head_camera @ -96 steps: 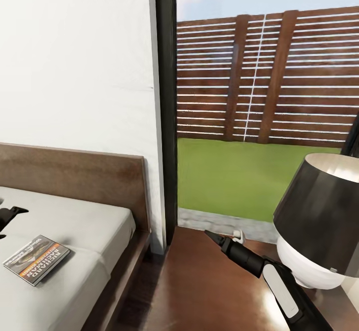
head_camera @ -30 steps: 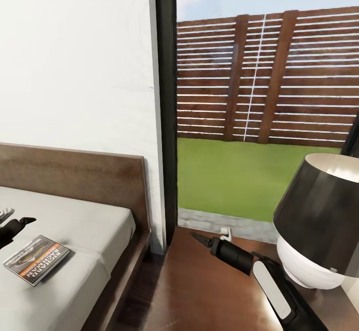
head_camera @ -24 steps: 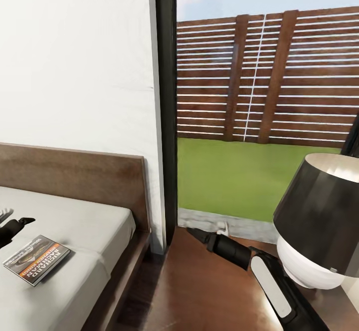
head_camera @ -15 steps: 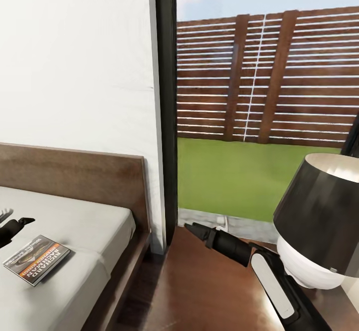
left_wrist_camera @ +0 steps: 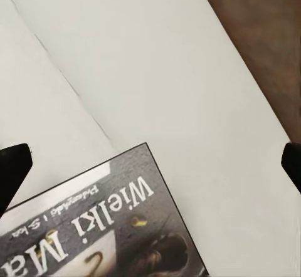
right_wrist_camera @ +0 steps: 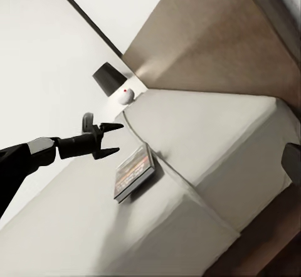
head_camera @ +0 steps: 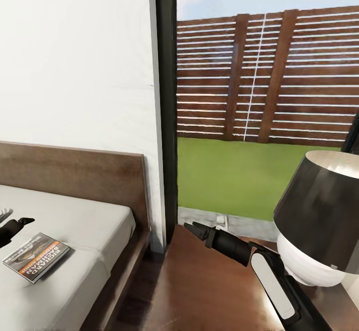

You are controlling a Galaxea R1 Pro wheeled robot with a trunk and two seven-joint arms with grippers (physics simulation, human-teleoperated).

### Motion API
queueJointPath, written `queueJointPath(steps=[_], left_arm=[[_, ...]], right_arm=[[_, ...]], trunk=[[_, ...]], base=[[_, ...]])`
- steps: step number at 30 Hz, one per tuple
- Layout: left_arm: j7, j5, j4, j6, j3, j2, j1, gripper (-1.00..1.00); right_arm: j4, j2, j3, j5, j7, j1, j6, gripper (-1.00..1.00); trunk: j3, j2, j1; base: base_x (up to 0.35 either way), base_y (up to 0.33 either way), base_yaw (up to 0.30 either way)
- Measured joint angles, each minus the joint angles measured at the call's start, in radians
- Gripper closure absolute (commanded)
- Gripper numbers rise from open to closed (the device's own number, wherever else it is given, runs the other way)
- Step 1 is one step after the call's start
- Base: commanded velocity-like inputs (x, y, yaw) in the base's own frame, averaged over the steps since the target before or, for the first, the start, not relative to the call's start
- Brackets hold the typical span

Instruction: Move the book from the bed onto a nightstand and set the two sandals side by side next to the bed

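left gripper (right_wrist_camera: 108,140) spread open beside book (head_camera: 36,256), barely shifted | right gripper (head_camera: 192,228) swung left over nightstand (head_camera: 199,291), grip unclear | book unlifted

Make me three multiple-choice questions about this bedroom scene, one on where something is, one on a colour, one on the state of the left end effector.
1. Where does the book lie?
A. on the grey mattress
B. on the dark wooden nightstand
C. on the floor

2. What colour is the shade of the table lamp?
A. white
B. black
C. blue

3. The left end effector is:
A. shut on the book
B. open, above the book
C. resting on the nightstand

Key: A, the book lies flat on the mattress; B, the shade is black over a white base; B, its fingertips are spread, nothing between them.
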Motion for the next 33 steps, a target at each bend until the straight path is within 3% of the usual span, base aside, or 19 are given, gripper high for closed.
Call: queueJointPath(steps=[16, 33], left_arm=[[0.0, 0.0, 0.0, 0.0, 0.0, 0.001, 0.0, -1.0], [-0.001, 0.0, 0.0, -0.001, 0.0, 0.002, 0.0, -1.0]], right_arm=[[0.0, 0.0, 0.001, 0.001, -0.001, 0.0, 0.0, -1.0], [-0.001, 0.0, 0.002, 0.001, -0.001, 0.0, 0.0, -1.0]], trunk=[[-0.05, -0.112, 0.061], [-0.058, -0.113, 0.062]], base=[[0.0, 0.0, 0.0], [0.0, 0.0, 0.0]])
